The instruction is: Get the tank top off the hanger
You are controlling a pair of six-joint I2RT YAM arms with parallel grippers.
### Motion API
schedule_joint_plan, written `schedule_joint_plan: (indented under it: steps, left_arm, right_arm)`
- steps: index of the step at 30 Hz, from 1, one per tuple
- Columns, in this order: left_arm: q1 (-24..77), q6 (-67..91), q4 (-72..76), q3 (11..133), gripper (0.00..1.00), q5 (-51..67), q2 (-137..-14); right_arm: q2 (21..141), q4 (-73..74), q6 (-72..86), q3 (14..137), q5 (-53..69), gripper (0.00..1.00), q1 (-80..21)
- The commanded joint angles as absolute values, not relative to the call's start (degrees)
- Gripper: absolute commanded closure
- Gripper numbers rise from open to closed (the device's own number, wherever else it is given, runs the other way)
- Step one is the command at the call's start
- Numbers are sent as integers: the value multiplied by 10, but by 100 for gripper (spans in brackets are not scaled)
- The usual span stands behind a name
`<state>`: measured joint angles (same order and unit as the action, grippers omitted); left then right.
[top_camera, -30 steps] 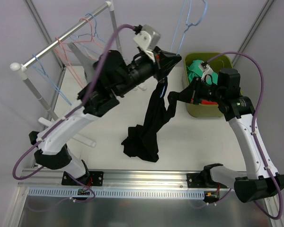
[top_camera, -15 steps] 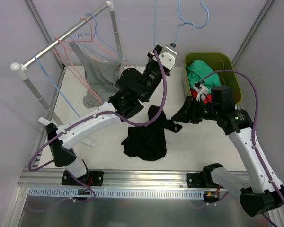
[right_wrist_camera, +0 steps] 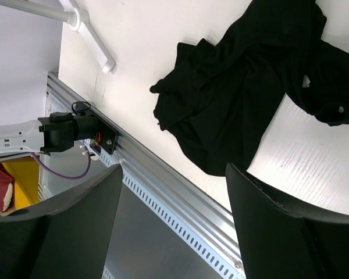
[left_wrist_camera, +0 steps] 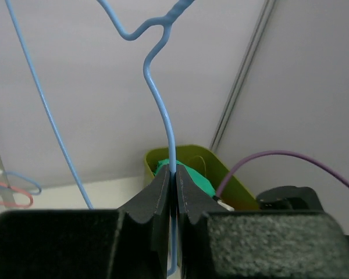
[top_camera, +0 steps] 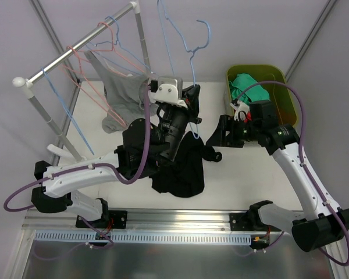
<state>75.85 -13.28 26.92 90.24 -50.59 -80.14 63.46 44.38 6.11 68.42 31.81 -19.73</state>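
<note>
On the table (top_camera: pixel 262 168) between my arms, the black tank top (top_camera: pixel 183 168) lies crumpled, free of the blue wire hanger (left_wrist_camera: pixel 163 116). My left end effector (left_wrist_camera: pixel 170 192) is clenched on that hanger's wire; my right end effector (right_wrist_camera: pixel 174 192) hangs released, empty.

Pale grey walls (top_camera: pixel 267 29); white table (top_camera: pixel 238 174); metal clothes rail (top_camera: pixel 75 45) left; green bin (top_camera: pixel 267 67) far right.

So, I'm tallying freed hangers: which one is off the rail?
The light blue wire hanger pinched in the left claw, held up clear of the rail; the others hang on it.
</note>
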Motion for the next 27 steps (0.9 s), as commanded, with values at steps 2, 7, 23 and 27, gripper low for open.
schedule_joint_plan:
  steps: [2, 7, 23, 27]
  left_arm:
    - [798, -52, 293, 938, 100, -724, -811]
    - [778, -14, 207, 983, 100, -790, -827]
    - [657, 236, 22, 895, 100, -718, -750]
    - [585, 411, -126, 886, 100, -628, -726]
  right_arm:
    - [657, 440, 40, 727, 310, 18, -200]
    - [668, 439, 37, 742, 309, 9, -200]
    - [676, 438, 46, 762, 315, 8, -202]
    - [678, 440, 46, 767, 319, 7, -203]
